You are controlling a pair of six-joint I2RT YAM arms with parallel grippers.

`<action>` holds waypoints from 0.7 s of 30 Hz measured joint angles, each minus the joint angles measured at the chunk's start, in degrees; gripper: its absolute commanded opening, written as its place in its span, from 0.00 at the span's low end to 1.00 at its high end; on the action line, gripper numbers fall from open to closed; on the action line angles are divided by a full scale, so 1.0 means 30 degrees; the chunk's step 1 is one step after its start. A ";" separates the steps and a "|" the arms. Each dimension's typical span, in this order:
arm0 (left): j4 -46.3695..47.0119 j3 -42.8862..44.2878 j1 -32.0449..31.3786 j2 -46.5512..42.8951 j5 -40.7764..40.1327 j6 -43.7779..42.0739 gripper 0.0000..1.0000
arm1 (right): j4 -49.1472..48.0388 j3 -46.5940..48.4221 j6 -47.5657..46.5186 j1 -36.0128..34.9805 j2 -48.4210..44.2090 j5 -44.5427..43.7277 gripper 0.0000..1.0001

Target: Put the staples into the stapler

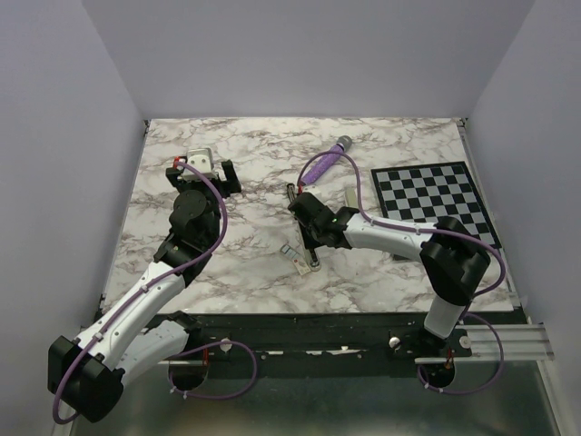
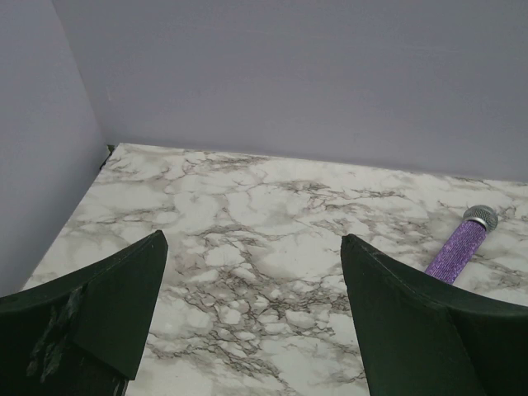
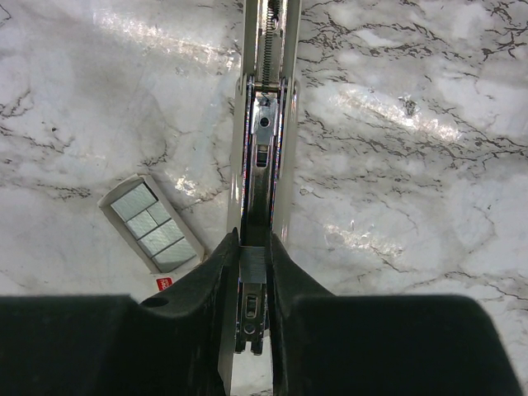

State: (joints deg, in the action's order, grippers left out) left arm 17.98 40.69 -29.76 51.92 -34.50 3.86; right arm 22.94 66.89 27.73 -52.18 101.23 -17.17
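Pinching a grey strip of staples (image 3: 252, 266) in the nearly closed right gripper (image 3: 252, 241), seemingly lining it up over the rail of the opened stapler (image 3: 264, 124) lying on the table (image 3: 412, 165) just beside the open staple box (image 3: 153, 227), while holding the left gripper (image 2: 252, 238) spread wide, empty, well apart.

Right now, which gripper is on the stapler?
The right gripper: its fingers close on the stapler rail, beside the staple box. The left gripper hangs wide open above the table, holding nothing.
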 measured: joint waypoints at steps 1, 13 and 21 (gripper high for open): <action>0.0000 0.0000 0.0000 0.0000 0.0000 0.0000 0.94 | -0.0007 0.0000 0.0044 0.0000 0.0007 -0.0015 0.27; 0.0000 0.0000 0.0000 -0.0007 0.0000 -0.0007 0.94 | 0.0022 0.0000 0.0299 0.0000 0.0080 -0.0080 0.46; -0.0007 0.0000 0.0000 -0.0022 0.0000 -0.0015 0.94 | 0.0481 0.0809 -0.0452 0.0561 0.0080 -0.0306 0.64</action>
State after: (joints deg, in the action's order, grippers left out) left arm 17.96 40.69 -29.76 51.86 -34.50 3.81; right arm 24.38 69.32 26.37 -50.50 101.47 -18.09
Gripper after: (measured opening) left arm 0.938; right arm 0.611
